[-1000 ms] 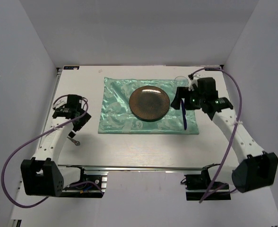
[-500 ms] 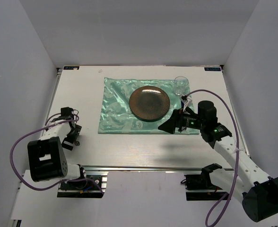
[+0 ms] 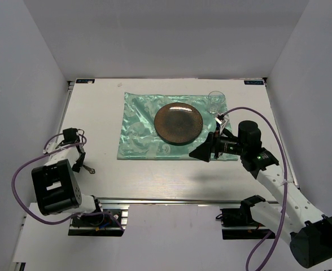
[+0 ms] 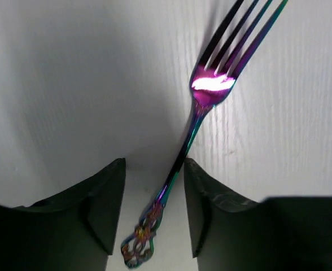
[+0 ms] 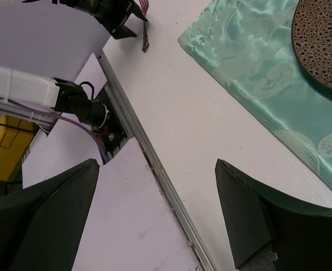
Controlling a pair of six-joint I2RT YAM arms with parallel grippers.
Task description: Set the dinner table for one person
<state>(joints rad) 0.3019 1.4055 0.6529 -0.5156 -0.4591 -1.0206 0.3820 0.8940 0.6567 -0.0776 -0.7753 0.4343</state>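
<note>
1. The dinner table (image 3: 154, 175), a white tabletop with faint wood grain, is being shown across the middle of the overhead view, its metal front rail (image 3: 171, 199) just ahead of the arm bases. It is being judged as only partly set.
2. A mint-green satin cloth (image 3: 138, 132) is being used as a placemat at the table's centre. A brown speckled plate (image 3: 178, 122) is being carried on the middle of it. A clear glass (image 3: 215, 101) is being stood at the cloth's far right corner, where a drink is usually reached.
3. An iridescent fork (image 4: 202, 107) is being left flat on the bare table, apart from the cloth on its left, and so probably not yet at its place beside the plate.
4. The left gripper (image 4: 153, 169) is being held low over the fork's ornate handle. Its fingers are parted wider than the handle, which is lying in the gap close to one finger. Nothing is being clamped, and the pose would suit either a pick-up or a release.
5. The right gripper (image 5: 156, 166) is being held spread wide and empty near the cloth's near right corner.
6. Small dark labels (image 3: 84, 81) are being shown at the table's far corners, but their writing is too small to be read, and no brand is being made out.
</note>
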